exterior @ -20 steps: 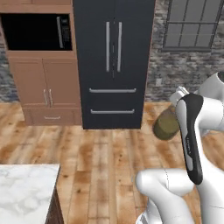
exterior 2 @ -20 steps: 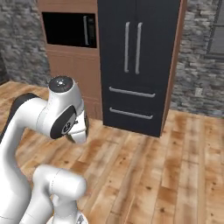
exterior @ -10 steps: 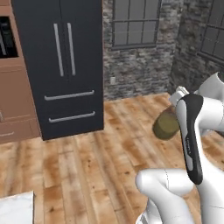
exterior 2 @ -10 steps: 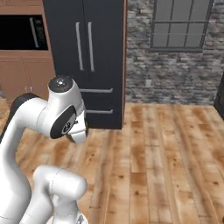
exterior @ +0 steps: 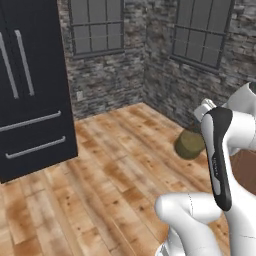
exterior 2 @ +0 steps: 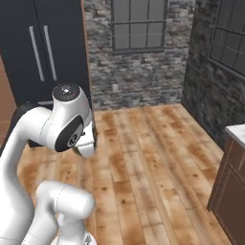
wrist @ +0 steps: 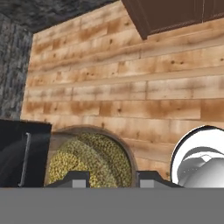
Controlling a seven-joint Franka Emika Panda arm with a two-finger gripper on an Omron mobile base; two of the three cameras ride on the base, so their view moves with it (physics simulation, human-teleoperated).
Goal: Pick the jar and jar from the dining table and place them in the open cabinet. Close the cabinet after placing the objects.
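Two-finger gripper (wrist: 107, 177) closed around short round jar with olive-green filling (wrist: 89, 159), dark fingertips (wrist: 74, 178) touching both sides, above wooden plank floor (wrist: 131, 92).

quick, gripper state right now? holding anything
Gripper: shut on the jar with olive-green filling, carried above the wood floor.

The olive-green-filled jar (exterior: 190, 144) is held in the gripper (wrist: 107, 178), above the floor.
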